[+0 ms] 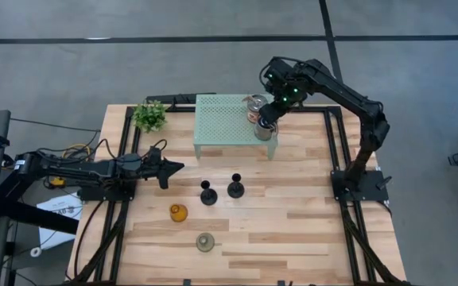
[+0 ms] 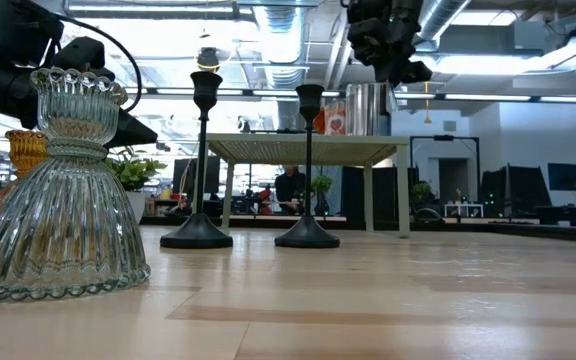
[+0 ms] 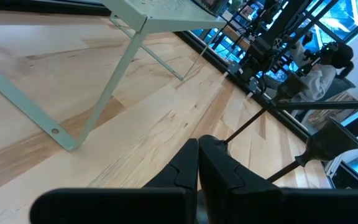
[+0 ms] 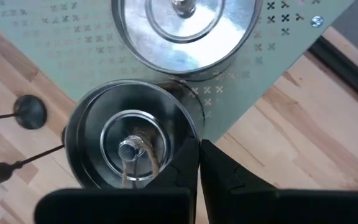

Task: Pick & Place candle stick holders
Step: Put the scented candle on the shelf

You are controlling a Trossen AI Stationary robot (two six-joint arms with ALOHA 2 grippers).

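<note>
My right gripper (image 1: 270,117) (image 4: 199,148) is shut on a silvery jar-like holder (image 1: 266,130) (image 2: 368,108) at the near right corner of the pale green perforated shelf (image 1: 223,119). A second silvery jar holder (image 1: 254,103) (image 4: 182,31) stands on the shelf behind it. Two black stemmed holders (image 1: 207,195) (image 1: 235,189) stand on their round bases mid-table. The amber glass holder (image 1: 179,212) and the pale green glass holder (image 1: 205,242) stand nearer the front. My left gripper (image 1: 177,168) (image 3: 199,146) is shut and empty, left of the black holders. My right gripper pinches the jar's top rim (image 4: 193,127), one finger inside the jar and one outside. The fingers come from above, pointing down. The jar hangs upright below them at about shelf-top height; whether its bottom touches the shelf I cannot tell.
A small green potted plant (image 1: 149,116) stands at the far left by the shelf. The shelf's thin legs (image 3: 107,93) stand on the table. Black frame rails (image 1: 122,159) run along the table's left and right sides. Bare wood lies at the near right.
</note>
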